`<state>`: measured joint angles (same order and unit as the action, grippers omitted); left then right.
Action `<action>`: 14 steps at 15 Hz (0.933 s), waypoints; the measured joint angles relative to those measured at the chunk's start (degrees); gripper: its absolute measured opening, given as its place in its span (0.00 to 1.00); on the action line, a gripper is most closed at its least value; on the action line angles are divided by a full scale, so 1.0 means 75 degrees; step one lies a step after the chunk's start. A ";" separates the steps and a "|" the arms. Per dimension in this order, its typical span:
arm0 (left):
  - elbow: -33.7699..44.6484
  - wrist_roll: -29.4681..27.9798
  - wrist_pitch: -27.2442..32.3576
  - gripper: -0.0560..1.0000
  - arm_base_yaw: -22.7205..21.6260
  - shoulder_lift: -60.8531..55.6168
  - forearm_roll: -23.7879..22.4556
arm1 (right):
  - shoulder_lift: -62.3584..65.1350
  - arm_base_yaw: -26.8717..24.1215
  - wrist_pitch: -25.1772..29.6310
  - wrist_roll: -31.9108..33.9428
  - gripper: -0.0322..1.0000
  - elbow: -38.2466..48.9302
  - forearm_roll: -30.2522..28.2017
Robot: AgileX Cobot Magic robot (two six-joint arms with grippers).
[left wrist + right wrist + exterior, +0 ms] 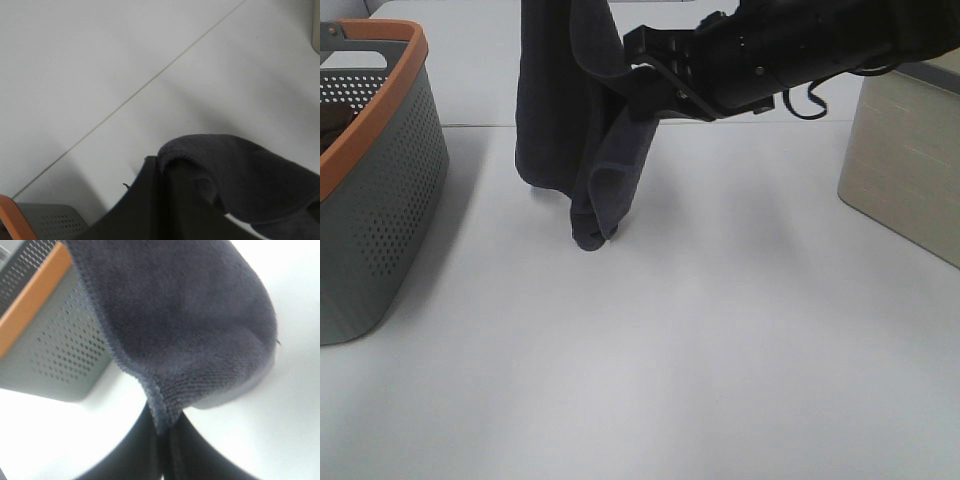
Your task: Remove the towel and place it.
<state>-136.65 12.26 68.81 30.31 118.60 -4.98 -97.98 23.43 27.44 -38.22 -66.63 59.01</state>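
Towel (560, 110) hangs over table (670, 350) | right claw (162, 429) clamped on it | left claw (155, 167) clamped on it

Right claw (646, 72) pinched tight, aloft, tilted.

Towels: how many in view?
1: a dark grey terry towel hangs over the white table, clamped in the right gripper. Inside the orange-rimmed grey basket is mostly hidden.

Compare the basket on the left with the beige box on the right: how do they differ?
The basket has grey perforated walls and an orange rim; the box is plain beige with solid walls. The basket stands left of the hanging towel, the box right of it. Both rest on the white table, cropped by the frame.
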 joint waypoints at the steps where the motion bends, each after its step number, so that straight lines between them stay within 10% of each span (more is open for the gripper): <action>1: 0.0000 0.0000 0.0092 0.05 0.0000 0.0000 0.0000 | 0.0237 -0.0008 0.0328 0.1115 0.03 0.0000 -0.1558; 6: 0.0000 -0.0222 0.0115 0.05 0.0000 0.0000 0.0008 | 0.1077 -0.0008 0.3354 0.3652 0.03 -0.1169 -0.5752; 14: 0.0596 -0.1322 0.0122 0.05 0.0000 -0.0558 0.0130 | 0.1077 -0.0008 0.4530 0.4125 0.03 -0.2261 -0.7135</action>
<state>-132.18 2.35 69.73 30.31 114.42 -4.01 -89.90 23.38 61.42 -7.28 -83.59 5.50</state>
